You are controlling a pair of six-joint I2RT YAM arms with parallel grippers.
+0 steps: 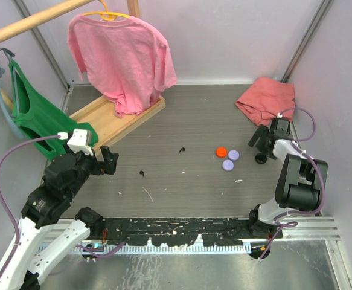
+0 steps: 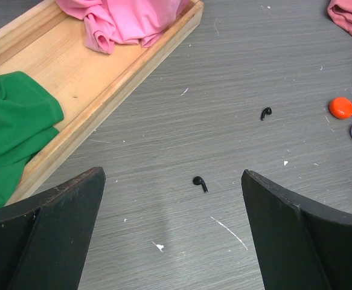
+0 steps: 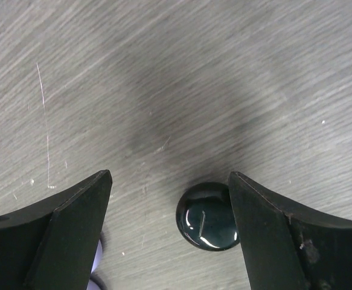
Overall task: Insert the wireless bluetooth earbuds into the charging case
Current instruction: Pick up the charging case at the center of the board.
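Two black earbuds lie apart on the grey table. In the left wrist view, one earbud lies ahead between the wide fingers of my open left gripper and the other earbud lies farther off. My left gripper hovers left of them. A glossy black round charging case sits on the table between the fingers of my open right gripper. It lies close against the right finger and clear of the left finger. From above, the case lies just below the right gripper.
An orange round case and two lilac ones sit left of the right gripper. At the back left are a wooden tray, a pink shirt and a green cloth. A pink cloth lies back right.
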